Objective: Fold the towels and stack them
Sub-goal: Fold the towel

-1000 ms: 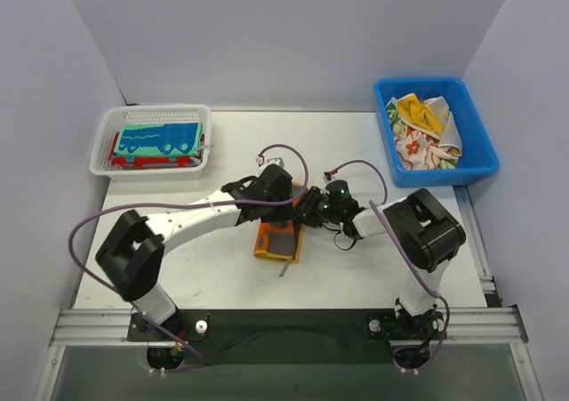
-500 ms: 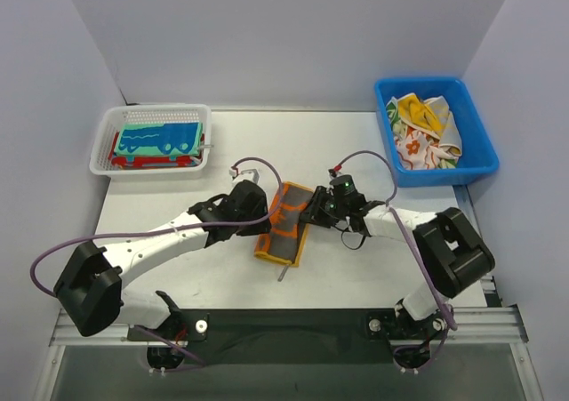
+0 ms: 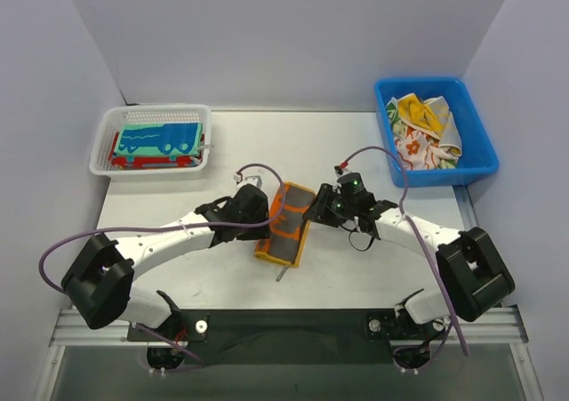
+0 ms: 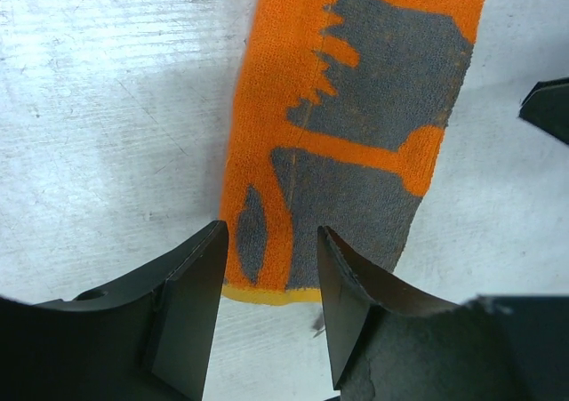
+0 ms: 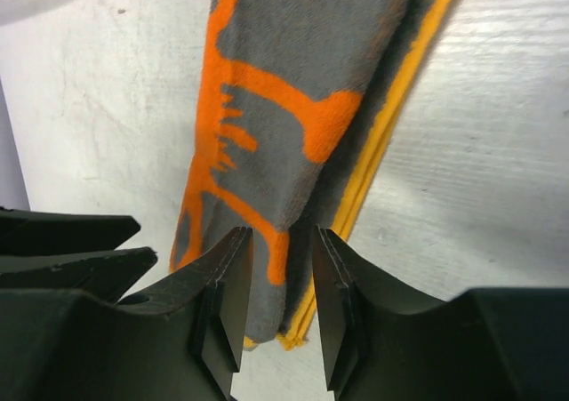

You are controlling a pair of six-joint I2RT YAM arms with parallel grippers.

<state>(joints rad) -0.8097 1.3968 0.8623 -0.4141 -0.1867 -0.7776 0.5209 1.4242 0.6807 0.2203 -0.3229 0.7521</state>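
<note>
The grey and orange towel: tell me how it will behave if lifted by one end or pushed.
The grey and orange towel is fuzzy cloth folded in layers, so it would likely droop and unfold if lifted by one end. It lies thin and flat, so probably light. Pushed, it may bunch up rather than slide.

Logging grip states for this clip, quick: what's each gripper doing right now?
Left gripper: open above the grey-and-orange towel, holding nothing.
Right gripper: open above the same towel, holding nothing.

Bright, even overhead light, soft shadows, sharp focus
</note>
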